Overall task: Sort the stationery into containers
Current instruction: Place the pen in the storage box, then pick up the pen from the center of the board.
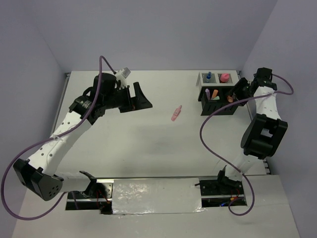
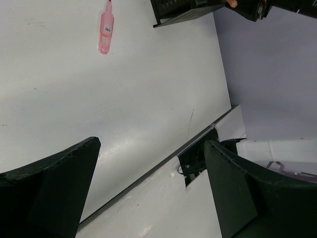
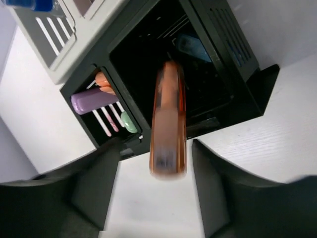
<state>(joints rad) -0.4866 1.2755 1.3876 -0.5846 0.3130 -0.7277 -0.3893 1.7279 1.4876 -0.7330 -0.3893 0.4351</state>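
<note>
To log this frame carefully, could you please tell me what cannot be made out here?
Right wrist: orange marker is motion-blurred; whether it touches the black organiser is unclear.
Top view: white tray contents are too small to identify.
Left wrist: pink marker print is too small; organiser is cut by the top edge.

White table (image 1: pixel 124 148), pink marker (image 1: pixel 176 113), organiser (image 1: pixel 218 110), tray (image 1: pixel 202 79)

Worktop (image 1: pixel 148 144) plain white. Loose marker (image 1: pixel 176 113) pink. Organiser (image 1: pixel 218 112) black, slatted. Purple marker (image 3: pixel 94 100); orange marker (image 3: pixel 168 114), translucent. Mesh tray (image 1: pixel 202 78) white; bottle cap (image 1: pixel 209 76) blue. Left end effector (image 2: pixel 151 144), right end effector (image 3: pixel 156 143) black. Cable (image 1: pixel 200 131) purple.
</note>
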